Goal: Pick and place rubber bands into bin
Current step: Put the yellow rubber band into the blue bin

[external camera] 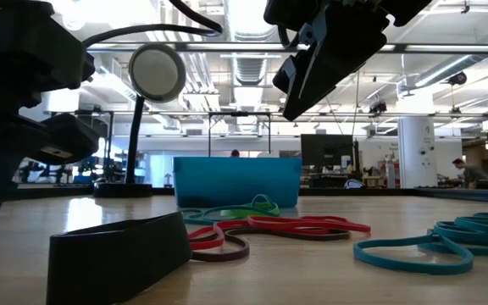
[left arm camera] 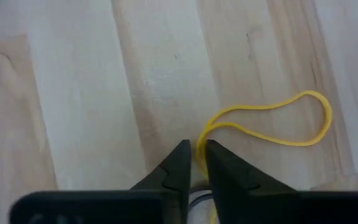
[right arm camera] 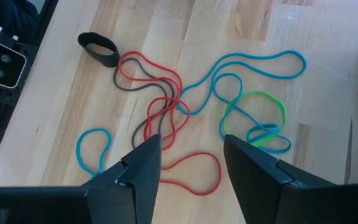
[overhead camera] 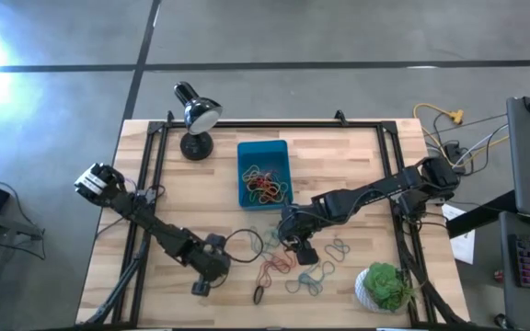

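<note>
High: your left gripper (overhead camera: 212, 267) is down on the wood, well short of the bin (overhead camera: 263, 172), which already holds some rubber bands (overhead camera: 265, 187); the right gripper (overhead camera: 299, 246) hovers over the loose pile.

Low: teal bin, low smooth walls; flat floppy loops in front.

Left wrist: fingers nearly together on a thin yellow band (left arm camera: 272, 121), probably pinched, contact partly hidden. Next: lift, carry to bin.

Right wrist: jaws wide apart, holding nothing, above tangled red, blue and green loops
</note>
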